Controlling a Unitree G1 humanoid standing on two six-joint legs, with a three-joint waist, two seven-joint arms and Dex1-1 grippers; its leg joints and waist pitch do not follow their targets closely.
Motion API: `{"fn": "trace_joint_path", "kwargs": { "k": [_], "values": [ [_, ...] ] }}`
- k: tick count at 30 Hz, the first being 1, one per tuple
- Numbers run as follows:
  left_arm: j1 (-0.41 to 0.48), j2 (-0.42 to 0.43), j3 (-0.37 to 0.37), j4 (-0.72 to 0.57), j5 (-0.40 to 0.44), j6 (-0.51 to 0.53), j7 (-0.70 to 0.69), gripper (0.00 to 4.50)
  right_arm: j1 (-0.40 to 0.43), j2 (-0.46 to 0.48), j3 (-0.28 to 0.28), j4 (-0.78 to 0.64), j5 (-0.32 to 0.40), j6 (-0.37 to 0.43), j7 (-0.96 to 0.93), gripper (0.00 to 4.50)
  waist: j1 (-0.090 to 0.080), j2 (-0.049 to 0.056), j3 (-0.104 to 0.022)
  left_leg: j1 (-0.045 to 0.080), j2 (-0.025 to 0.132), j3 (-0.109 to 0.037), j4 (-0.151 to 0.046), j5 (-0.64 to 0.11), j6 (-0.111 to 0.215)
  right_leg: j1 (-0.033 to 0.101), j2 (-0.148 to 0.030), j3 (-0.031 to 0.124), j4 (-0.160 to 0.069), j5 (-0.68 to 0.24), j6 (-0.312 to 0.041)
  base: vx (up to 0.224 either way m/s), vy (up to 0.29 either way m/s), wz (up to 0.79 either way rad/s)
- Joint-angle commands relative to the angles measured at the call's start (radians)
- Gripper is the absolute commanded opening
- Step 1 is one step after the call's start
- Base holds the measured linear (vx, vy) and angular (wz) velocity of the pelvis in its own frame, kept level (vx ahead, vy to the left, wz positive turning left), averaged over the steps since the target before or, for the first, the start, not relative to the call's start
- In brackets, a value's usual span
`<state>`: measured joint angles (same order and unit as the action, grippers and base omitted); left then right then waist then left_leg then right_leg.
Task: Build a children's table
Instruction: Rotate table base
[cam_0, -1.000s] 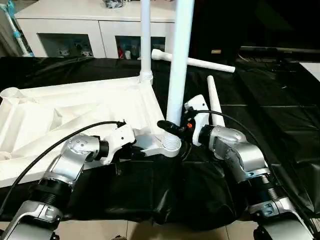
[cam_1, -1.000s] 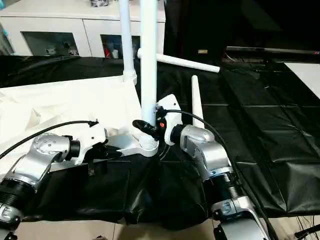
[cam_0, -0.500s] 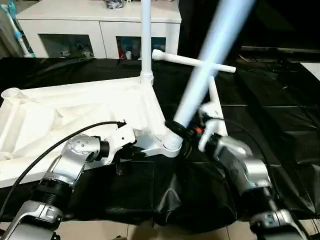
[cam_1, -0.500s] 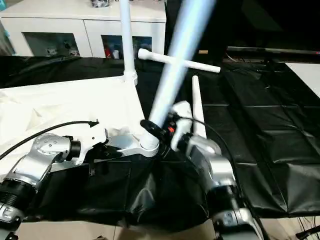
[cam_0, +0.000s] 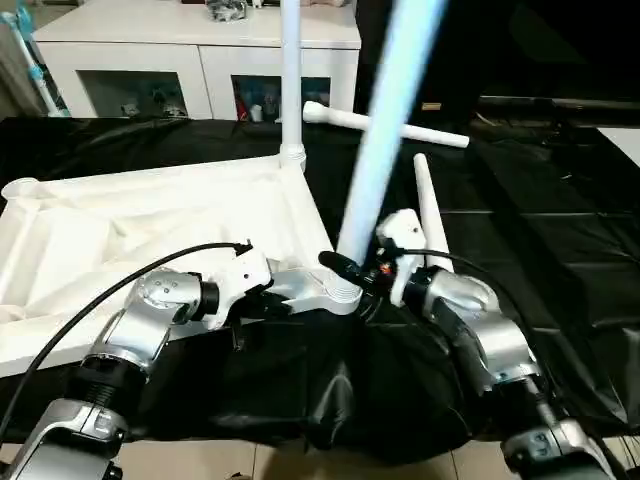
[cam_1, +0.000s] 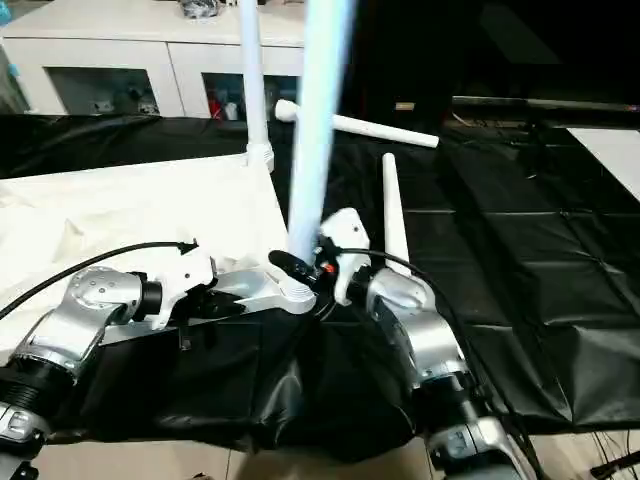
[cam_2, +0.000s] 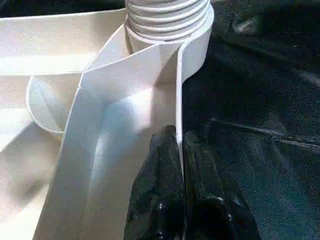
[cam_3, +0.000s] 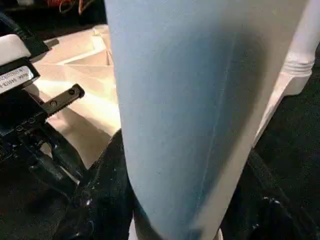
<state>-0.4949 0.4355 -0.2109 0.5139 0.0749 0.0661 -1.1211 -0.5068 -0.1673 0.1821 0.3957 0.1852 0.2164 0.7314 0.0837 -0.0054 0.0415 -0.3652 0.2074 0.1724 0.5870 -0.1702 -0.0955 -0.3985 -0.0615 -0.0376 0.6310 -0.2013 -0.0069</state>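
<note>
while the tabletop (cam_0: 150, 225) lay underside-up on the black sheet (cam_0: 560, 230), the left gripper (cam_2: 178, 150) pinched its thin rim by the near corner socket (cam_0: 345, 290) — the right gripper (cam_0: 345, 268) clasped a leg (cam_0: 385, 130) standing there, slightly tilted.

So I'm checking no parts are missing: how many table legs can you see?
4. One stands in the far corner socket, one is held at the near corner by the right gripper, and two lie on the black sheet.
</note>
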Motion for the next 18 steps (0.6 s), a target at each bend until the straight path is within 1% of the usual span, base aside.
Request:
{"fn": "trace_joint_path", "kwargs": {
  "k": [1,2,5,8,9,10,11,14,18],
  "values": [
    [-0.004,-0.021,0.045,0.01,-0.044,-0.01,0.066,0.0,0.041,-0.015,0.046,0.093,-0.046,0.083,0.005,1.85,0.002,-0.009,-0.048,0.007,0.017,-0.004,-0.075,-0.238,0.013,0.036,-0.068,0.04,-0.089,-0.281,-0.146,0.0,0.0,0.0],
    [-0.005,-0.02,0.045,0.015,-0.043,-0.013,0.068,0.0,0.042,-0.02,0.05,0.106,-0.053,0.09,0.009,1.85,0.002,-0.011,-0.049,0.007,0.018,-0.004,-0.076,-0.245,0.009,0.036,-0.069,0.04,-0.09,-0.285,-0.141,0.0,0.0,0.0],
    [-0.007,-0.02,0.044,0.021,-0.04,-0.016,0.071,0.0,0.048,-0.028,0.06,0.128,-0.068,0.088,0.017,1.85,0.001,-0.01,-0.049,0.01,0.019,-0.005,-0.079,-0.272,0.001,0.033,-0.069,0.04,-0.092,-0.305,-0.138,0.0,0.0,0.0],
    [-0.006,-0.019,0.043,0.021,-0.038,-0.016,0.073,0.0,0.051,-0.03,0.064,0.138,-0.072,0.083,0.019,1.85,0.0,-0.013,-0.047,0.014,0.019,-0.007,-0.081,-0.311,-0.007,0.03,-0.069,0.041,-0.097,-0.342,-0.133,0.0,0.0,0.0],
    [-0.007,-0.019,0.042,0.021,-0.038,-0.015,0.073,0.0,0.051,-0.03,0.065,0.136,-0.072,0.084,0.019,1.85,0.0,-0.01,-0.047,0.015,0.019,-0.007,-0.082,-0.316,-0.009,0.03,-0.07,0.042,-0.097,-0.347,-0.133,0.0,0.0,0.0],
    [-0.007,-0.018,0.042,0.021,-0.037,-0.014,0.073,0.0,0.051,-0.03,0.065,0.134,-0.072,0.084,0.018,1.85,0.0,-0.012,-0.047,0.016,0.019,-0.007,-0.082,-0.322,-0.01,0.03,-0.07,0.042,-0.098,-0.355,-0.131,0.0,0.0,0.0],
    [-0.008,-0.018,0.042,0.023,-0.037,-0.015,0.072,0.0,0.051,-0.03,0.065,0.133,-0.072,0.082,0.017,1.85,0.0,-0.011,-0.047,0.016,0.019,-0.008,-0.082,-0.321,-0.01,0.03,-0.07,0.043,-0.099,-0.353,-0.131,0.0,0.0,0.0],
    [-0.009,-0.017,0.042,0.023,-0.038,-0.015,0.07,0.0,0.049,-0.029,0.061,0.131,-0.072,0.079,0.012,1.85,0.0,-0.01,-0.047,0.016,0.02,-0.008,-0.083,-0.324,-0.011,0.03,-0.069,0.043,-0.099,-0.347,-0.134,0.0,0.0,0.0],
    [-0.02,-0.023,0.041,0.031,-0.02,0.013,0.108,0.0,0.039,-0.013,0.037,0.139,-0.066,0.076,-0.024,1.85,-0.001,-0.01,-0.046,0.018,0.02,-0.009,-0.086,-0.34,-0.016,0.028,-0.069,0.043,-0.1,-0.358,-0.135,0.0,0.0,0.0]
  ]
}}
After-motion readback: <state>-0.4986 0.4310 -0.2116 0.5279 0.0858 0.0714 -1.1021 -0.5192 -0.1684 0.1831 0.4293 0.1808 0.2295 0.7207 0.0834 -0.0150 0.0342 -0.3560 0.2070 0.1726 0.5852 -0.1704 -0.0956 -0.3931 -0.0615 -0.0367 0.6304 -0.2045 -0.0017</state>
